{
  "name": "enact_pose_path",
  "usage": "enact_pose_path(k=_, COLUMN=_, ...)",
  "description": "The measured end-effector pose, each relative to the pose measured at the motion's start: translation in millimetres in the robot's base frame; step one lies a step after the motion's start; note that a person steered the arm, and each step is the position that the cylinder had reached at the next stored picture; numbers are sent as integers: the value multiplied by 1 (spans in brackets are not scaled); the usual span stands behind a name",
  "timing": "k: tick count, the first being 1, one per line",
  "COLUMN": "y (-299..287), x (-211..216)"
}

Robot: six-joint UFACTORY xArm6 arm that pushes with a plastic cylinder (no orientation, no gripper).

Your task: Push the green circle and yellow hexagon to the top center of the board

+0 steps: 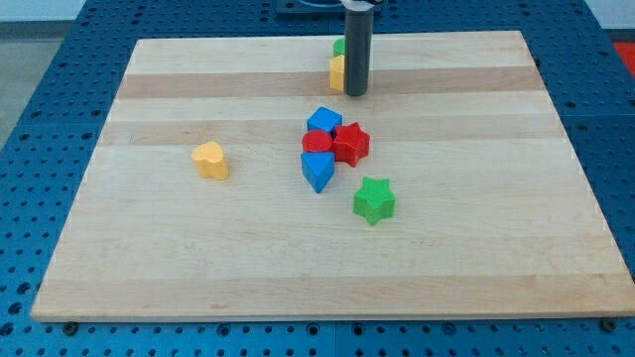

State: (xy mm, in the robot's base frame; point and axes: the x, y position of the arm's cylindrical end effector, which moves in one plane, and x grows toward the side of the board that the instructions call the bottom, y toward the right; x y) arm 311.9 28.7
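Note:
The yellow hexagon (336, 73) sits near the view's top centre of the wooden board (198, 258), mostly hidden behind my rod. The green circle (338, 46) shows only as a sliver just above it, at the rod's left edge. My tip (356, 93) rests on the board right beside the yellow hexagon, on its right and slightly below it. I cannot tell whether the tip touches the hexagon.
A cluster lies mid-board: a blue block (323, 121), a red circle (317, 142), a red star (350, 143) and a blue block (317, 171). A green star (374, 199) lies below them. A yellow heart (210, 160) lies at the left.

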Motion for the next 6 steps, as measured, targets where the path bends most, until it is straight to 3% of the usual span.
enact_pose_path(k=6, y=-55, x=-20)
